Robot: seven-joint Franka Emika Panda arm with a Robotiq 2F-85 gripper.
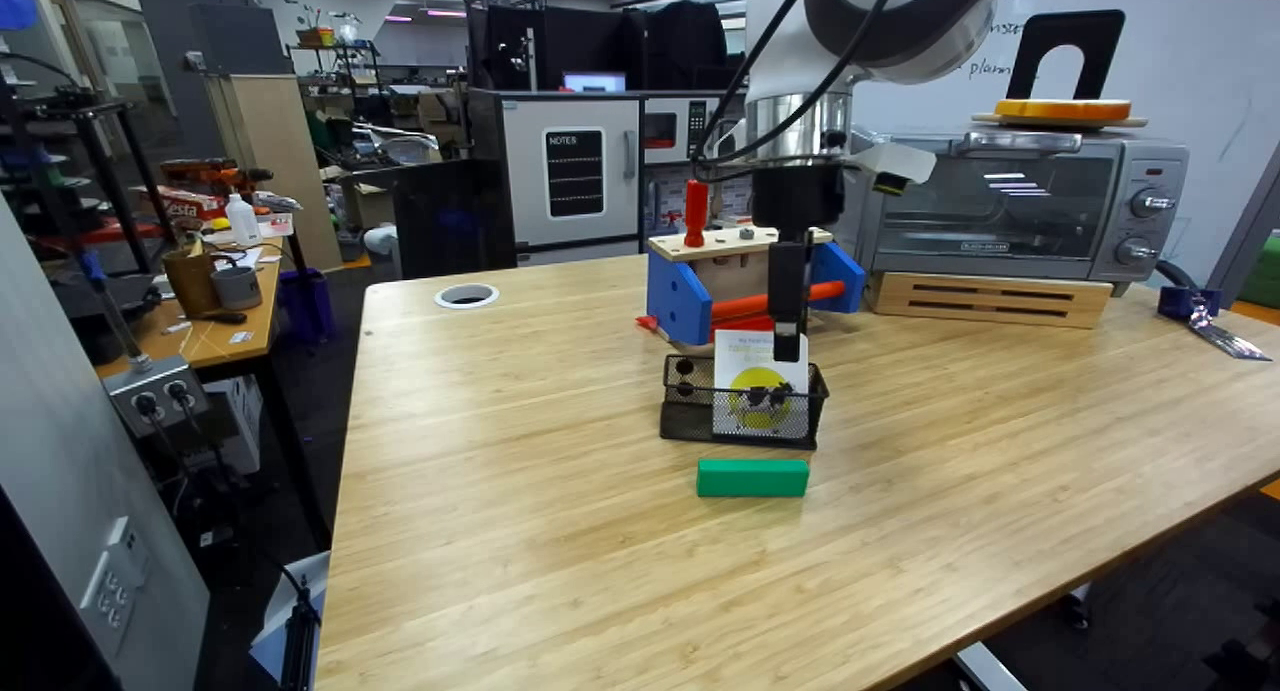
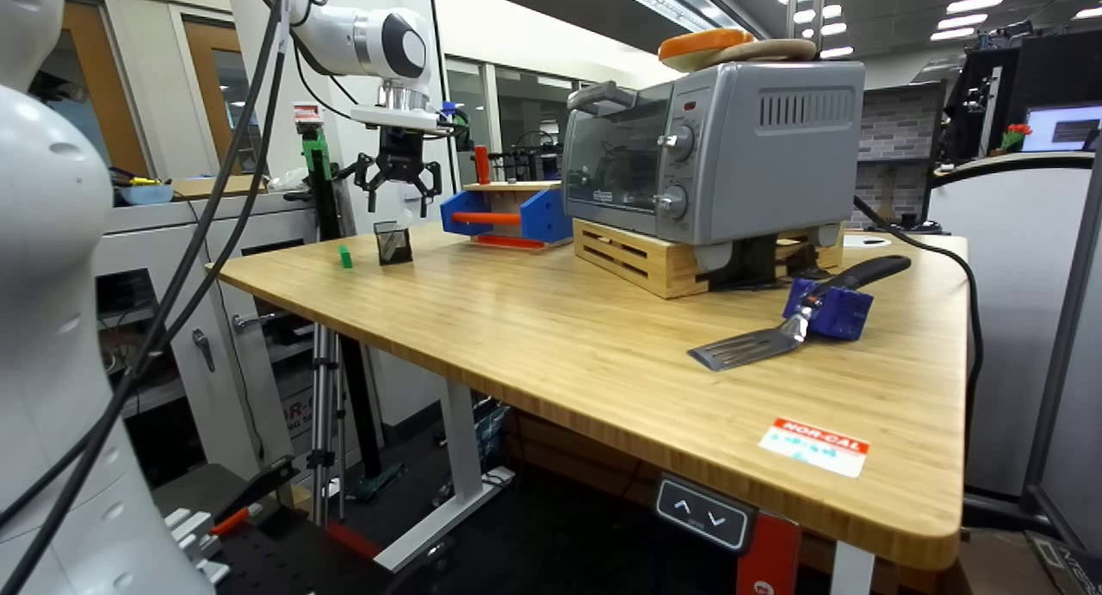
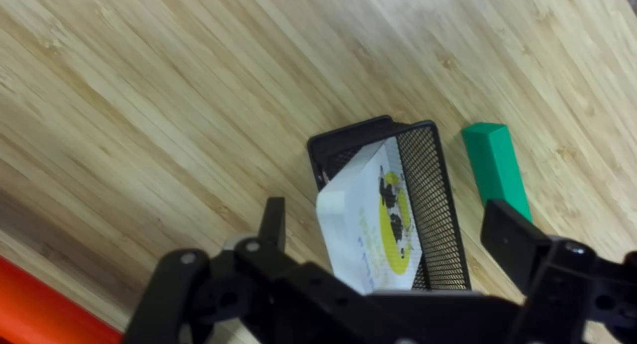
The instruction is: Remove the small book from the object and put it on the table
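One small book in one mesh rack near one green block on the surface.
The jaws stand spread and released; in the wrist view they hide one rack end.

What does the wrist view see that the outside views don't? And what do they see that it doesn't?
Only the wrist view shows the top edge of the book, looking down at it.

Only the exterior views show the oven, the spatula and the toy's blue ends; the wrist view catches just a red bar in its corner, probably the toy's.

All share the rack, the green block, the table and the open gripper. The book's cover, white and yellow, shows in the wrist view and in an exterior view.
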